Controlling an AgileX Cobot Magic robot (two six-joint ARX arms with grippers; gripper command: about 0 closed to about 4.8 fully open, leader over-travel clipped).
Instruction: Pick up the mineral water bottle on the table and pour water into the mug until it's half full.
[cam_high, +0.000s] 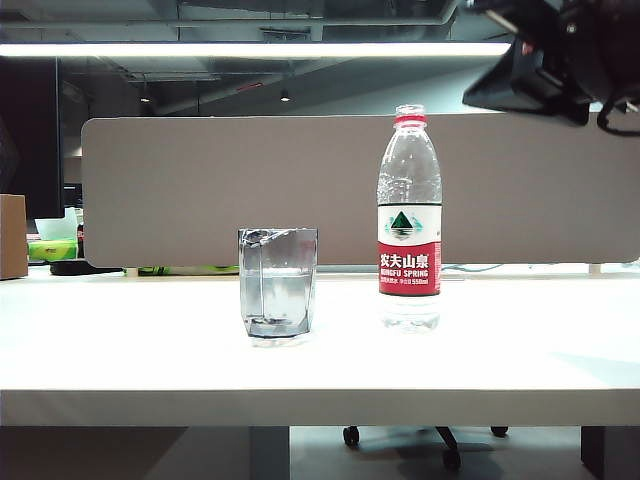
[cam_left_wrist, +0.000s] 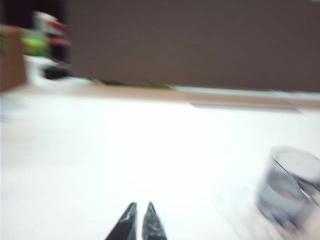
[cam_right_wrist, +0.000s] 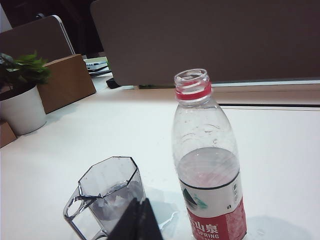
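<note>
**Operator:** My right gripper (cam_right_wrist: 136, 220) is pinched closed and empty, up above the table (cam_high: 120, 350). The left gripper (cam_left_wrist: 139, 222) also looks closed with nothing between its tips, though that view is smeared, so I hedge.

**Spotter:** And the bottle?

**Operator:** The mineral water bottle (cam_high: 409, 215) stands upright and uncapped on the right side of the table, below and ahead of the right gripper. The mug (cam_high: 277, 285) is just beside it, apart, water (cam_right_wrist: 112, 200) already inside.

**Spotter:** Which arm, then?

**Operator:** The right is nearer.

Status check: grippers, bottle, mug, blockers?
Left gripper shut, empty, above table. Right gripper shut, empty, raised. Mineral water bottle upright, uncapped, beside mug. No blockers.
</note>
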